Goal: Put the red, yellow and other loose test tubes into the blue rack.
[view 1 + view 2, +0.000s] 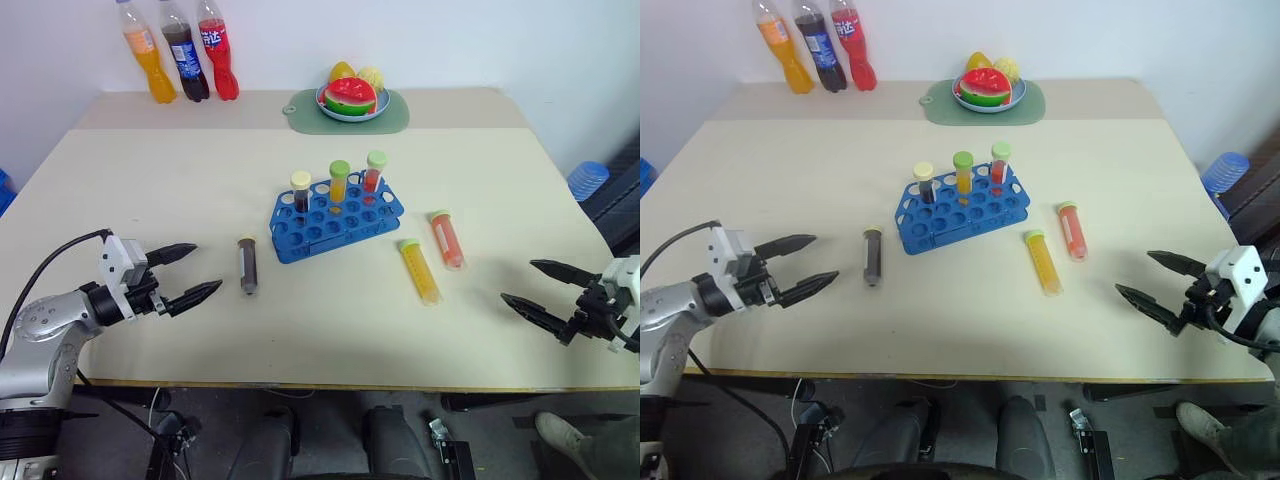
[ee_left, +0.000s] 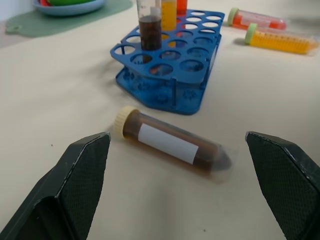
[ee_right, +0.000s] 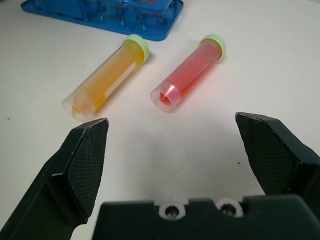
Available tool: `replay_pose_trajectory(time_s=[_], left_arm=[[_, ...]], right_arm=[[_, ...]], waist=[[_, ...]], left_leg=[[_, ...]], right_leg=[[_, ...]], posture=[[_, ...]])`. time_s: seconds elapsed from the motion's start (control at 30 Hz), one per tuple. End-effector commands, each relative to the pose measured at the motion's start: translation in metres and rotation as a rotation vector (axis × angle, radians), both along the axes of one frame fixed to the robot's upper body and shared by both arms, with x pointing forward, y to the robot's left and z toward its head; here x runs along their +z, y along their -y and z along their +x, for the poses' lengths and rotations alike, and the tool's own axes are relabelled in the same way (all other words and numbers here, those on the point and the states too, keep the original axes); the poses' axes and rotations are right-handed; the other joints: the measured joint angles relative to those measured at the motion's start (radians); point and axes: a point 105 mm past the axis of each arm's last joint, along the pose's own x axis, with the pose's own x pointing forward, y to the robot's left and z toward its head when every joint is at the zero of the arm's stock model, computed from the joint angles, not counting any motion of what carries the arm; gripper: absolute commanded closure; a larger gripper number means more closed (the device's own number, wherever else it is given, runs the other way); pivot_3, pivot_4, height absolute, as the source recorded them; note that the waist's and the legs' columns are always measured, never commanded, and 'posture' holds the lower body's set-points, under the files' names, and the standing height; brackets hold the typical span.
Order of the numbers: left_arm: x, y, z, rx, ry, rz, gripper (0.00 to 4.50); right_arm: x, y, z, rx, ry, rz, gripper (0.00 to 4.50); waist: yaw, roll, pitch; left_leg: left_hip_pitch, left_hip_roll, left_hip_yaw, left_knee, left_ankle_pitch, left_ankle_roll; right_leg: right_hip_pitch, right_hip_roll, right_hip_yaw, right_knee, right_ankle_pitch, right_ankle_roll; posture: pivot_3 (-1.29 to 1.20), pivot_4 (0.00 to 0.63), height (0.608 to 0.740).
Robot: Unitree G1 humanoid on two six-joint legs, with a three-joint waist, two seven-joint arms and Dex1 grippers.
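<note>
Six capped clear tubes were counted. Three stood upright in the blue rack (image 1: 336, 219), a perforated plastic tray at mid-table. Three lay loose on the table (image 1: 120, 200): the dark brown tube (image 1: 247, 264), bearing a blank white label, left of the rack; the yellow tube (image 1: 419, 270) and red tube (image 1: 447, 238) side by side to its right. Three soda bottles (image 1: 178, 50) stood at the far edge; their writing was illegible. The left gripper (image 1: 187, 274) and right gripper (image 1: 541, 289) were both spread wide, holding nothing.
</note>
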Motion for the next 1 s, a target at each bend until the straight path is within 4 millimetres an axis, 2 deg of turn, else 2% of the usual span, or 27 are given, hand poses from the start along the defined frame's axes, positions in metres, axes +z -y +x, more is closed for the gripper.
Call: replay_pose_trajectory(time_s=[0.03,0.27,0.43,0.53,0.6,0.77,0.83,1.0], left_arm=[[0.010,-0.002,-0.002,-0.002,0.016,0.023,0.02],[0.015,0.004,-0.005,-0.020,0.032,-0.009,0.02],[0.021,0.018,-0.003,-0.045,0.078,-0.021,0.02],[0.013,0.026,-0.004,-0.061,0.088,-0.010,0.02],[0.007,0.033,-0.006,-0.080,0.088,0.001,0.02],[0.006,0.047,-0.006,-0.112,0.118,-0.012,0.02],[0.004,0.050,-0.006,-0.128,0.121,0.006,0.02],[0.002,0.059,-0.009,-0.174,0.125,0.022,0.02]], right_arm=[[0.012,0.001,-0.001,0.011,0.034,-0.019,0.00],[0.014,-0.007,0.006,0.031,0.051,0.007,0.00],[0.023,-0.023,0.020,0.071,0.104,0.029,0.00],[0.026,-0.032,0.031,0.032,0.090,0.002,0.00],[0.030,-0.042,0.043,-0.017,0.043,0.000,0.00],[0.038,-0.067,0.069,-0.038,-0.078,-0.025,0.00],[0.032,-0.064,0.081,-0.120,-0.168,-0.082,0.00],[0.039,-0.068,0.111,-0.193,-0.352,-0.061,0.00]], waist=[[0.001,0.000,0.000],[0.001,0.000,0.000],[0.001,0.000,0.000],[0.002,0.000,0.000],[0.000,0.000,0.000],[0.002,0.000,0.000],[0.002,0.000,0.000],[0.002,0.001,0.001]], left_leg=[[0.000,0.000,0.000,0.000,0.000,0.000],[0.000,0.001,0.000,0.000,0.000,0.000],[0.000,0.001,0.000,0.000,0.000,0.000],[0.000,0.001,0.000,0.000,0.000,0.000],[0.000,0.001,0.000,0.000,0.000,0.000],[-0.001,0.001,0.000,0.000,0.000,0.000],[-0.001,0.002,0.000,0.000,0.000,0.000],[-0.005,0.001,0.000,0.000,0.000,0.000]], right_leg=[[0.000,0.000,0.000,0.000,0.000,0.000],[0.000,0.000,0.000,0.000,0.000,0.000],[0.000,0.000,0.000,0.000,0.000,0.000],[0.000,0.000,0.000,0.000,0.000,0.000],[-0.001,0.000,0.000,0.000,0.000,0.000],[-0.002,0.000,0.000,0.000,0.001,-0.001],[-0.002,0.000,0.000,-0.001,0.001,-0.001],[-0.005,-0.001,0.000,-0.001,0.001,-0.002]], posture=[[0.00,0.150,0.740],[0.00,0.150,0.740],[0.00,0.150,0.740],[0.00,0.150,0.740],[0.00,0.150,0.740],[0.00,0.150,0.740],[0.00,0.150,0.740],[0.00,0.150,0.740]])
